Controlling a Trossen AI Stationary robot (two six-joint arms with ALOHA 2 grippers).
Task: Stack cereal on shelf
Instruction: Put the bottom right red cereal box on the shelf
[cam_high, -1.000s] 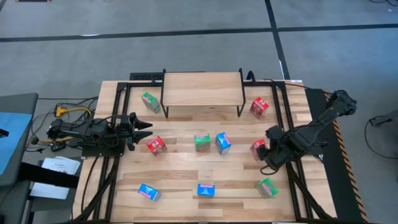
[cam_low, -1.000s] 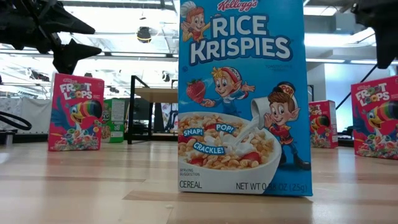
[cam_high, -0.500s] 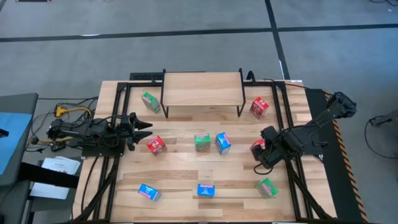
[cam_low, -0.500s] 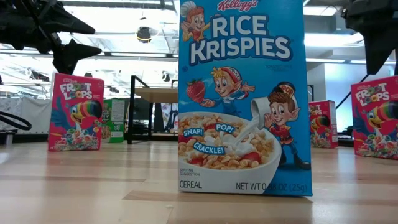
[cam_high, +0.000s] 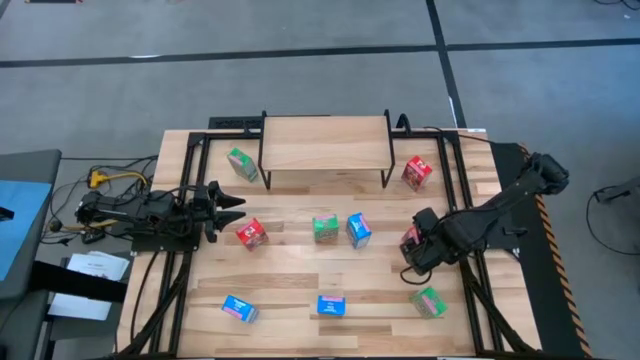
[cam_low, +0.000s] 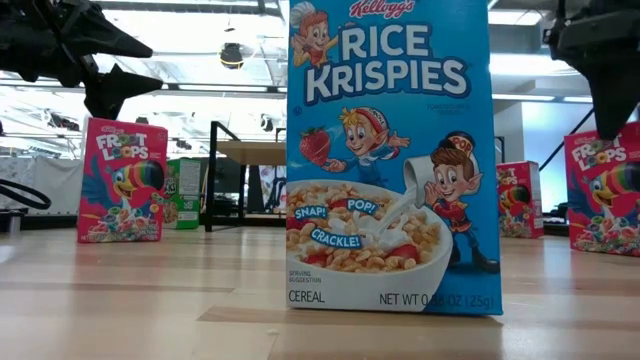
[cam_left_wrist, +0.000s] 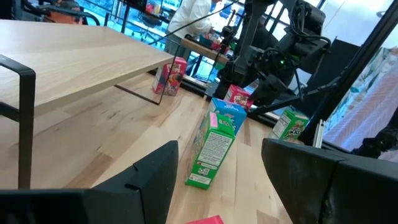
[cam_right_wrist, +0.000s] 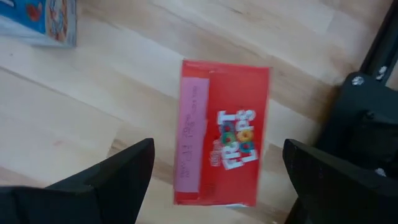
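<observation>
From above, the right gripper (cam_high: 417, 246) hangs over a red Froot Loops box (cam_high: 410, 237) on the tabletop's right side, the shelf (cam_high: 325, 143) bare. Right wrist view: fingers spread wide, straddling the box (cam_right_wrist: 224, 130) (light, crushable cardboard; pinch its narrow sides gently). The left gripper (cam_high: 222, 203) waits, fingers partly apart.

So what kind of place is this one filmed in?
Probably a robotics lab or workshop: a slatted table on a bare grey floor, cables beside it, and ceiling strip lights with benches behind.
</observation>
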